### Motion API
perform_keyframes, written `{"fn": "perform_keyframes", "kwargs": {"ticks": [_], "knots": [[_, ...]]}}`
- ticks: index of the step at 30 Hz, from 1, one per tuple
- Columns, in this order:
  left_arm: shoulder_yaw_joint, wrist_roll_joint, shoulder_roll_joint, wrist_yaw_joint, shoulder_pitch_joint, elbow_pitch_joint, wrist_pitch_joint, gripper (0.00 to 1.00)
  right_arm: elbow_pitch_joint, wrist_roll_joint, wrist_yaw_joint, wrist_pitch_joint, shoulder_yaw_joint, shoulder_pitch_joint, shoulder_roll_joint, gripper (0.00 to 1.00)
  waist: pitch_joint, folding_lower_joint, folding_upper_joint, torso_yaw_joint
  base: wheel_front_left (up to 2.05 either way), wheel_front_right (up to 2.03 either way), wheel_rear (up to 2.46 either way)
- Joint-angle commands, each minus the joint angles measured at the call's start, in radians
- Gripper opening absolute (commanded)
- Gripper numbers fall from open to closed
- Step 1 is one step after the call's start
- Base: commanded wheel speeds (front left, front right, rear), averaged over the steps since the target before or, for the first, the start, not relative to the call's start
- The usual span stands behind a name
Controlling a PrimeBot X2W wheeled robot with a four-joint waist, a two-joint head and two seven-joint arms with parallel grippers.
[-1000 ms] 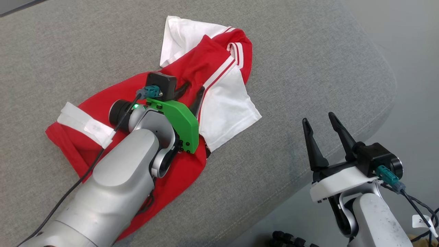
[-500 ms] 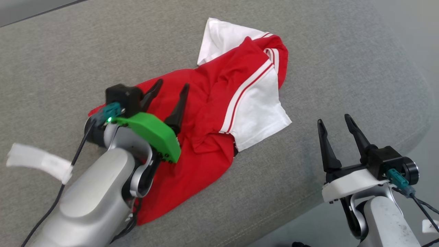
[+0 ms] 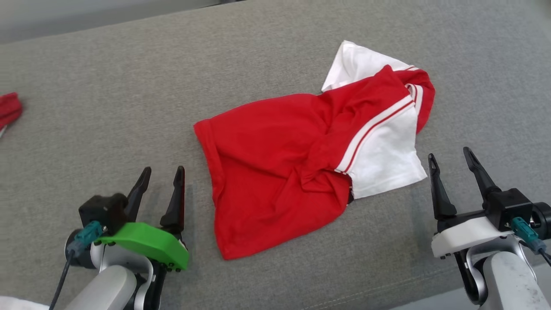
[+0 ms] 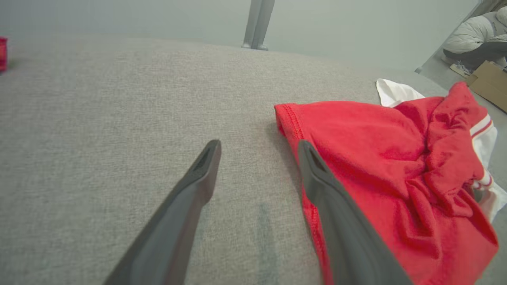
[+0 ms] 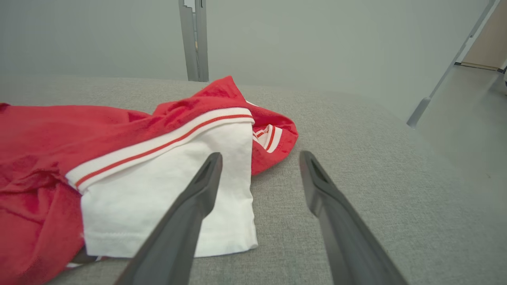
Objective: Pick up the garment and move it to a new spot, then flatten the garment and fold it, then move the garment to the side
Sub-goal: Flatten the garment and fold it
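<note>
1. The garment [image 3: 284, 181], red with white panels, lies crumpled on the grey fabric surface [image 3: 129, 86]. It sits between the two end effectors: ahead and to the right of the left end effector [image 3: 163, 170], ahead and to the left of the right end effector [image 3: 450, 151].
2. Its only markings are white bands with a thin red stripe along the sleeve seams [image 5: 166, 138].
3. The left end effector stands wide open and holds nothing. In the left wrist view [image 4: 257, 144] the red hem [image 4: 293, 118] runs just beside its right finger.
4. The right end effector is also spread wide and empty. In the right wrist view [image 5: 259, 154] its left finger stands in front of the white sleeve [image 5: 166, 206], and whether it touches cannot be told. Its right finger is over bare fabric.
5. Left of and ahead of the left end effector lies a broad bare stretch of the surface, with a small red item [image 3: 9, 107] far to its left.
6. To the right of the right end effector the surface rounds off to its edge [image 5: 396, 118]. A stitched seam [image 3: 387, 292] runs along the near edge, behind both end effectors.
7. Beyond the far edge stand a grey post [image 5: 194, 39], a cardboard box [image 4: 489, 83] and a crouched person in a pale jacket [image 4: 475, 31].
</note>
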Motion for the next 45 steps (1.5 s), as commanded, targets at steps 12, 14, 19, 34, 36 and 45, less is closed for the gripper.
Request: {"fn": "perform_keyframes", "kwargs": {"ticks": [12, 14, 19, 34, 36, 45], "knots": [[0.228, 0.13, -0.048, -0.033, 0.257, -0.008, -0.047, 1.0, -0.001, -0.027, -0.001, -0.003, -0.048, 0.067, -0.016, 1.0, -0.115, 0.0, 0.0, 0.157, 0.0, 0.0, 0.0], [0.268, 0.172, -0.069, -0.063, 0.291, -0.007, -0.046, 1.0, 0.004, -0.027, -0.001, -0.003, -0.059, 0.078, -0.021, 1.0, -0.128, 0.0, 0.0, 0.169, 0.0, 0.0, 0.0], [0.379, 0.245, -0.126, -0.136, 0.379, 0.005, -0.047, 1.0, -0.004, -0.034, -0.001, -0.003, -0.086, 0.095, -0.019, 1.0, -0.155, 0.0, 0.0, 0.188, 0.0, 0.0, 0.0], [0.667, 0.435, -0.28, -0.332, 0.495, 0.029, -0.047, 1.0, 0.026, -0.027, -0.001, -0.003, -0.096, 0.119, -0.026, 1.0, -0.227, 0.0, 0.0, 0.183, 0.0, 0.0, 0.0], [0.688, 0.453, -0.291, -0.358, 0.496, 0.036, -0.047, 1.0, 0.033, -0.023, -0.001, -0.003, -0.093, 0.122, -0.026, 1.0, -0.235, 0.0, 0.0, 0.181, 0.0, 0.0, 0.0], [0.727, 0.496, -0.322, -0.407, 0.479, 0.064, -0.047, 1.0, 0.059, -0.007, -0.001, -0.003, -0.058, 0.116, -0.022, 1.0, -0.261, 0.0, 0.0, 0.161, 0.0, 0.0, 0.0]]}}
